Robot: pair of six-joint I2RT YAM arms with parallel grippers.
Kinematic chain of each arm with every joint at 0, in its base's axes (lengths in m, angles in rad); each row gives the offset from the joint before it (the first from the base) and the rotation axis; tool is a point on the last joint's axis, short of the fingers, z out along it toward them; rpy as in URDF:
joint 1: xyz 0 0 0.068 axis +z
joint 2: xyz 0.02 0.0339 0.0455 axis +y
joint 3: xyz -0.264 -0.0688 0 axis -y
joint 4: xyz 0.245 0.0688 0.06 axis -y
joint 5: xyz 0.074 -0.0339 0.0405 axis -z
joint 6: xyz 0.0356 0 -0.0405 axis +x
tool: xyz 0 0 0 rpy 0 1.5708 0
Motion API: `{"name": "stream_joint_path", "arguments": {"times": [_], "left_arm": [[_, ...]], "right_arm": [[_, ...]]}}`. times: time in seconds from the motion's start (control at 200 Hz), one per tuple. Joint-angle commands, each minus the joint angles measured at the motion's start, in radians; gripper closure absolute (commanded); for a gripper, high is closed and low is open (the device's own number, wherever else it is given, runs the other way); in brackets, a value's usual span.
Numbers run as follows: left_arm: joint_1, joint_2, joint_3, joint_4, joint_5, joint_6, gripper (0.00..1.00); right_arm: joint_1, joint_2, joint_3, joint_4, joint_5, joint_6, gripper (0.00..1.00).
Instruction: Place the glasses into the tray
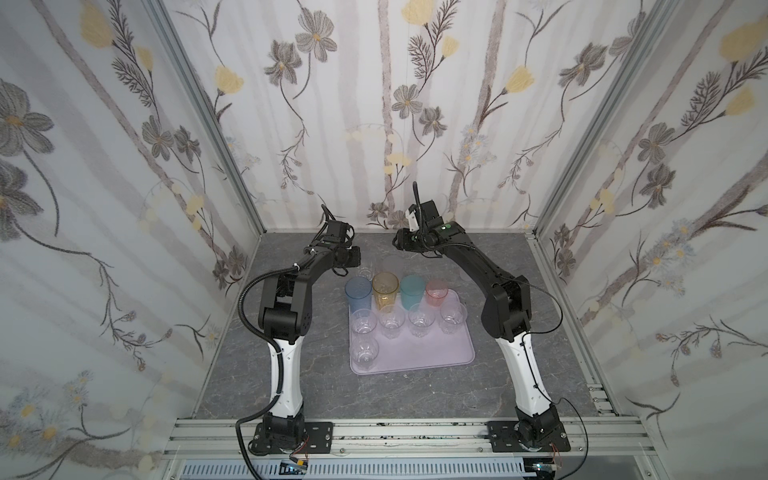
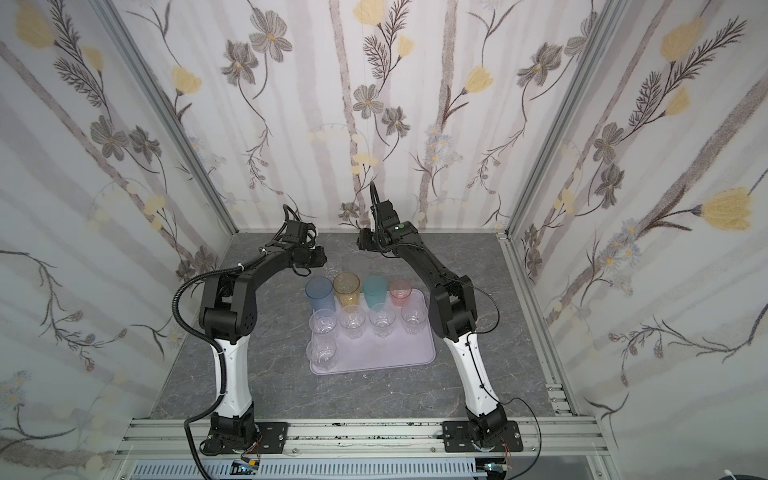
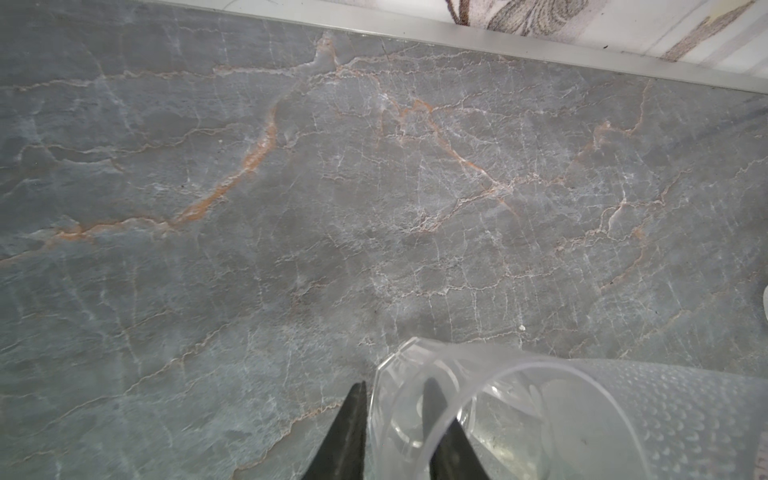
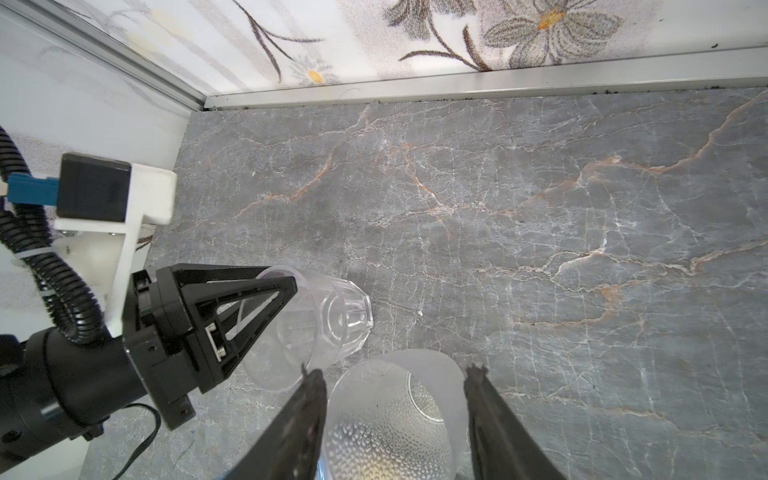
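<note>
Rail (image 1: 415, 434): lies along the near edge of the worktop (image 1: 415, 395) and carries both arm bases.
Tray (image 1: 428, 353): sits mid-worktop and holds nine glasses. Four tinted glasses (image 1: 412, 286) stand along its far edge, four clear glasses (image 1: 420, 322) in front of them, and one corner glass (image 1: 365, 351) near-left.
Outstanding: two glasses stand beyond the tray's far edge.
Left end effector (image 3: 395, 382): one finger is inside the faceted glass (image 4: 332, 320) and one outside. Clamping cannot be confirmed.
Right end effector (image 4: 392, 370): its jaws straddle the frosted glass (image 4: 395, 415). Contact cannot be confirmed.
Progress: judged mostly complete.

At the 12 o'clock edge of the pale lilac tray (image 1: 436, 351), from 9 toward 3 o'clock, stand a blue tumbler (image 1: 358, 291), amber tumbler (image 1: 385, 286), teal tumbler (image 1: 412, 289) and pink tumbler (image 1: 436, 293). The frosted tumbler (image 4: 395, 415) is milky with dimpled dots. The table (image 1: 415, 395) is grey marble veined white and orange.
</note>
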Motion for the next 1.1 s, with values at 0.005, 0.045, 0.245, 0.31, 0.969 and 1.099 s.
{"name": "stream_joint_path", "arguments": {"times": [0.005, 0.045, 0.245, 0.31, 0.969, 1.099], "left_arm": [[0.002, 0.0, 0.009, -0.004, -0.023, 0.002, 0.79], [0.002, -0.004, 0.01, -0.004, -0.03, -0.001, 0.82], [0.002, -0.03, 0.007, -0.004, -0.058, 0.0, 0.86], [0.002, -0.043, 0.006, -0.002, -0.068, 0.004, 0.88], [-0.075, -0.303, 0.017, 0.011, -0.203, -0.277, 0.99], [-0.14, -0.379, -0.063, 0.055, -0.231, -0.361, 0.99]], "right_arm": [[0.001, -0.016, -0.003, 0.012, 0.0, -0.01, 0.46], [0.0, -0.018, -0.003, 0.011, -0.002, -0.009, 0.46], [0.0, -0.031, -0.003, 0.011, 0.0, -0.011, 0.46], [0.001, -0.038, -0.003, 0.01, -0.003, -0.009, 0.46], [0.119, -0.318, -0.086, 0.037, 0.146, 0.019, 0.47], [0.182, -0.366, -0.095, 0.005, 0.296, -0.011, 0.47]]}}
